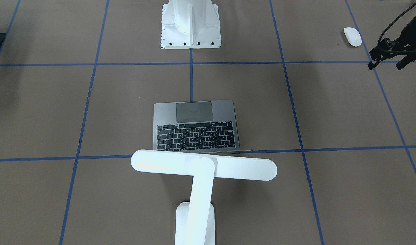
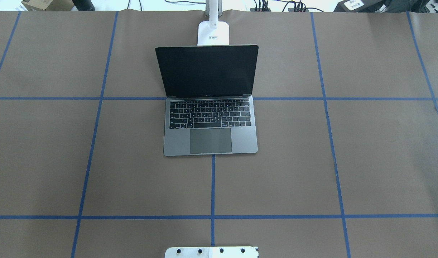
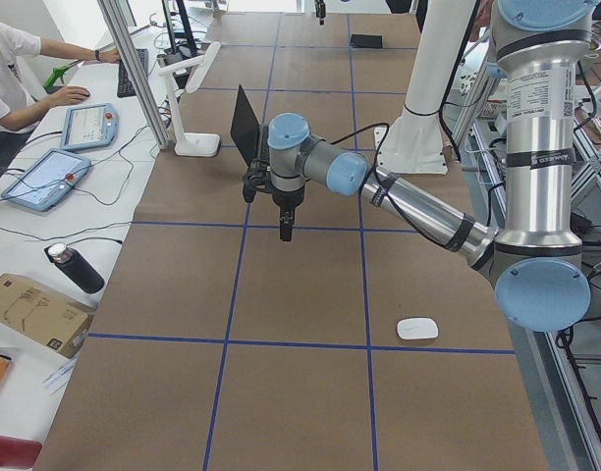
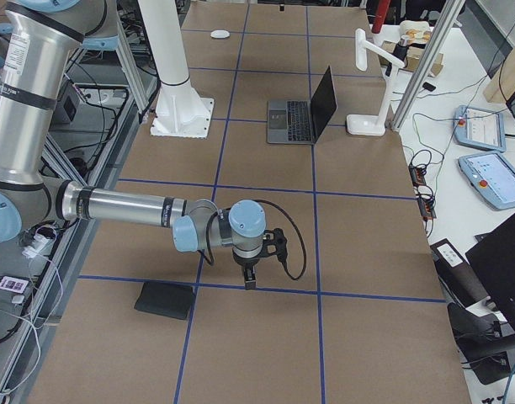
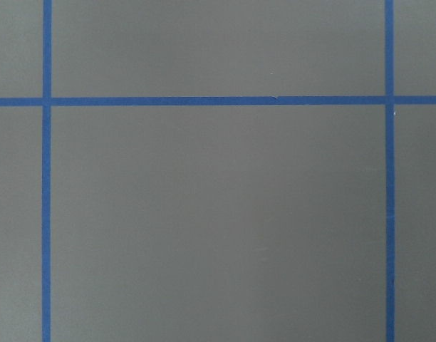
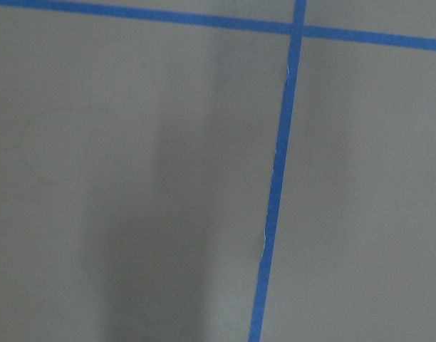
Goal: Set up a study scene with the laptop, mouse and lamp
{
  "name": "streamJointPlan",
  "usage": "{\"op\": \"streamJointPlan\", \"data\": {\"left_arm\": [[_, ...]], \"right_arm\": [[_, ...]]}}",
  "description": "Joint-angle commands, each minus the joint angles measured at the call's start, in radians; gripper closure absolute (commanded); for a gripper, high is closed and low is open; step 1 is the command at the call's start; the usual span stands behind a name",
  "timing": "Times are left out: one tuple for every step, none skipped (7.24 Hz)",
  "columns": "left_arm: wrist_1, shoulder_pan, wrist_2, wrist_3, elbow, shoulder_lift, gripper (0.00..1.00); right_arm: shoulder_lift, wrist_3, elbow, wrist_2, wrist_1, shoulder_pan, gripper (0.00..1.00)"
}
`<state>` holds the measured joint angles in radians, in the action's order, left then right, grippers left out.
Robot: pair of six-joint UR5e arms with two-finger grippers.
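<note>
The laptop point(image 2: 210, 122) stands open at the table's middle, dark screen up; it also shows in the front view point(image 1: 194, 126). The lamp point(image 1: 203, 165) stands behind it, its bar head over the screen and its base point(image 2: 213, 32) at the far edge. The mouse point(image 1: 351, 36) lies near the robot's side, on its left. My left gripper point(image 1: 386, 65) hangs above bare table beside the mouse, its two fingers apart and empty. My right gripper point(image 4: 249, 278) shows in the right side view and at the top edge of the left one, above bare table; I cannot tell whether it is open.
A white bolted pedestal point(image 1: 190, 30) stands at the robot's edge, in line with the laptop. A black square mat point(image 4: 165, 299) lies near the right arm. Operators' tablets point(image 3: 45, 177) and a bottle point(image 3: 75, 267) sit beyond the far edge.
</note>
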<state>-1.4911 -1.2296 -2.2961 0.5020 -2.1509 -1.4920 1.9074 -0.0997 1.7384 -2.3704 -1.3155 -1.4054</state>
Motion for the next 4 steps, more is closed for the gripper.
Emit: {"op": "streamJointPlan", "data": {"left_arm": [[0.000, 0.001, 0.000, 0.003, -0.026, -0.001, 0.00], [0.000, -0.001, 0.000, 0.003, -0.038, -0.001, 0.00], [0.002, -0.001, 0.001, 0.004, -0.049, 0.003, 0.00], [0.000, -0.001, 0.001, 0.036, -0.059, 0.003, 0.00]], "right_arm": [[0.009, -0.382, -0.148, -0.106, -0.057, -0.001, 0.04], [0.007, -0.509, -0.145, -0.122, -0.164, 0.009, 0.04], [0.006, -0.619, -0.137, -0.124, -0.260, 0.019, 0.04], [0.006, -0.720, -0.114, -0.124, -0.353, 0.064, 0.04]]}}
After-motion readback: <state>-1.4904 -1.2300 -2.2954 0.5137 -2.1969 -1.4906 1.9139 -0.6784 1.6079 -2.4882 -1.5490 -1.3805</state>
